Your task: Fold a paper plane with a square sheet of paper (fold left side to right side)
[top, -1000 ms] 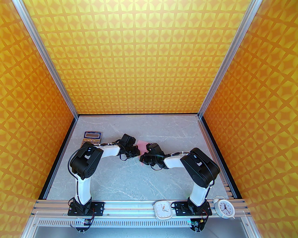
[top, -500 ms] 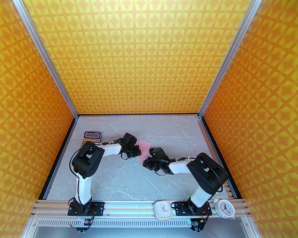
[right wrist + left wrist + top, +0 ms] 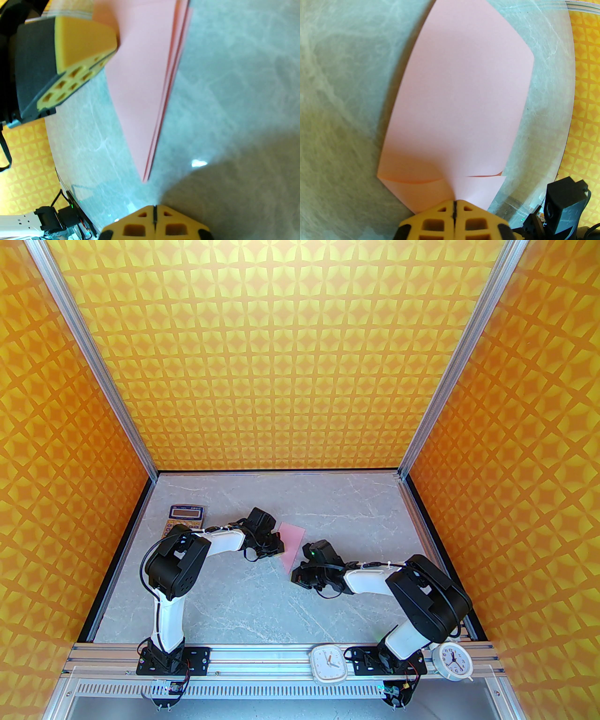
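- Two arms, the left arm (image 3: 165, 587) and the right arm (image 3: 424, 598), stand on the near rail (image 3: 262, 655) of the table (image 3: 262, 601).
- Two grippers, one per arm.
- Left gripper (image 3: 280, 547) (image 3: 454, 204) (image 3: 110, 50): clenched, the yellow fingers (image 3: 478, 222) pressed together along a closed seam. Nothing is between them. The tip rests on the near edge of the paper.
- Right gripper (image 3: 297, 575) (image 3: 154, 208): clenched on nothing. It sits just beside the paper's near corner, apart from it, over bare table.
- One paper (image 3: 291, 544) (image 3: 459, 105) (image 3: 145, 82), pale pink and plain, lies flat near the middle of the table, between the two grippers and well to the right of the calculator.
- From above, the paper shows as a narrow strip set at a slant (its far end is wider in view, its near end runs to a corner by the right gripper).
- The paper is folded over itself. In the right wrist view, stacked edges run along one long side, with a darker pink line between the layers.
- In the left wrist view, a short flap crosses the end nearest the left gripper, and a small gap opens under it on each side.
- One calculator (image 3: 183, 520), with orange keys, lies at the far left of the table, partly behind the left arm.
- Two white clocks on the rail: a square clock (image 3: 329, 663) left of the right arm's base and a round clock (image 3: 451, 659) right of it.
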Robot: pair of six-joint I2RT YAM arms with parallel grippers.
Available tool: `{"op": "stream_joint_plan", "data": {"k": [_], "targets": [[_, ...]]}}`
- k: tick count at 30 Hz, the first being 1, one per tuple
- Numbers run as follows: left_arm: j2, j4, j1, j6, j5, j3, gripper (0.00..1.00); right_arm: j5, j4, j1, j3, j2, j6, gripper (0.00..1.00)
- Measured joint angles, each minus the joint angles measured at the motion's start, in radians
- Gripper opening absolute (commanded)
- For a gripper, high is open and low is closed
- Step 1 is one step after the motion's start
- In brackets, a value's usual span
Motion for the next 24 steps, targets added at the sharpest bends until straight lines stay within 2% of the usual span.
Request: {"op": "stream_joint_plan", "data": {"k": [14,24], "targets": [[0.0,0.0,0.0,0.0,0.0,0.0,0.0,-0.032,0.06,-0.045,0.199,0.206,0.046,0.0],[0.0,0.004,-0.001,0.0,-0.003,0.001,0.0,-0.005,0.047,-0.054,0.224,0.229,0.067,0.0]]}}
